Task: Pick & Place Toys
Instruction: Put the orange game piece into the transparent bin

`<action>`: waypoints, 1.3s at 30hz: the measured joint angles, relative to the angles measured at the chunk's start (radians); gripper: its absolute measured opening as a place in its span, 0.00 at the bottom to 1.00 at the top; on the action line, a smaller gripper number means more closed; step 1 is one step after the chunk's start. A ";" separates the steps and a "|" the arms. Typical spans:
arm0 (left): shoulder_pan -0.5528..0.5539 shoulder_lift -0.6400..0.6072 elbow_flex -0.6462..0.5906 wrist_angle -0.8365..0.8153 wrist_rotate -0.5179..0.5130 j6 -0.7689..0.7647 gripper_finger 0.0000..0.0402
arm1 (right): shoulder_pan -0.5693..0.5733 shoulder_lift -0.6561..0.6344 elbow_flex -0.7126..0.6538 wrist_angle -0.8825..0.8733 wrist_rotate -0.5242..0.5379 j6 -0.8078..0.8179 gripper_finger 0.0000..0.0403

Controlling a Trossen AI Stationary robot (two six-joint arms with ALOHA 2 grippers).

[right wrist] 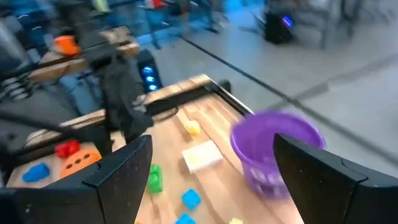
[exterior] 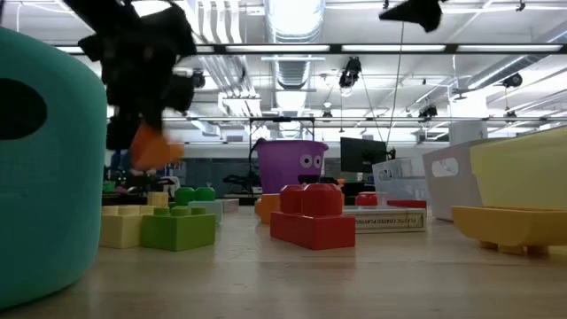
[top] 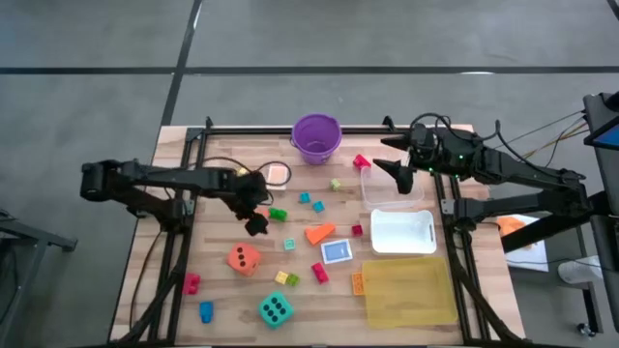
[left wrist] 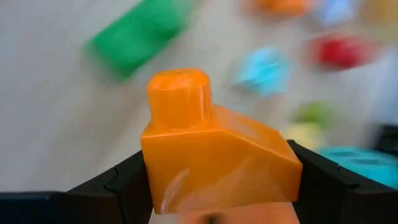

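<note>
My left gripper (left wrist: 217, 186) is clamped on an orange block (left wrist: 214, 146), lifted above the counter (top: 222, 300); from above my fingers hide it. Toys beyond blur: a green block (left wrist: 140, 34), something red (left wrist: 342, 50). My right gripper (top: 401, 179) hangs open, empty, near the purple bucket (top: 316, 138).

Far-left strip of table (top: 184, 159) w/ few toys: free room there. Centre crowded: green block (top: 278, 215), orange wedge (top: 320, 232), orange dice (top: 243, 259), teal dice (top: 275, 308). Purple bucket (top: 316, 137) blocks far edge; white tub (top: 402, 232) & yellow tray (top: 408, 292) fill right side.
</note>
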 joint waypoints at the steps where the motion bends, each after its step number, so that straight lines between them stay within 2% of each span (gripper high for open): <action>1: 0.000 -0.030 0.000 0.057 0.037 -0.031 0.70 | 0.000 0.006 0.000 0.036 -0.029 -0.025 0.81; 5: 0.000 -0.125 0.000 0.386 0.158 -0.192 0.70 | 0.000 0.048 0.000 0.192 -0.134 -0.084 0.81; 8: 0.000 -0.157 0.007 0.617 0.188 -0.322 0.70 | 0.000 0.095 0.006 0.258 -0.211 -0.108 0.81; 11: 0.000 -0.156 0.035 0.728 0.210 -0.399 0.70 | 0.000 0.167 0.050 0.259 -0.281 -0.133 0.81; 16: -0.001 -0.123 0.118 0.718 0.266 -0.403 0.70 | 0.000 0.301 0.190 0.239 -0.408 -0.158 0.81; 23: -0.002 -0.094 0.170 0.721 0.337 -0.388 0.70 | -0.001 0.475 0.473 -0.088 -0.484 -0.311 0.81; 30: -0.002 -0.093 0.166 0.718 0.355 -0.389 0.70 | 0.000 0.649 0.698 -0.203 -0.665 -0.350 0.81; 35: -0.002 -0.093 0.166 0.737 0.355 -0.385 0.70 | 0.000 0.747 0.821 -0.305 -0.704 -0.384 0.81; 39: -0.002 -0.074 0.192 0.780 0.329 -0.380 0.70 | -0.001 0.795 0.853 -0.325 -0.737 -0.385 0.81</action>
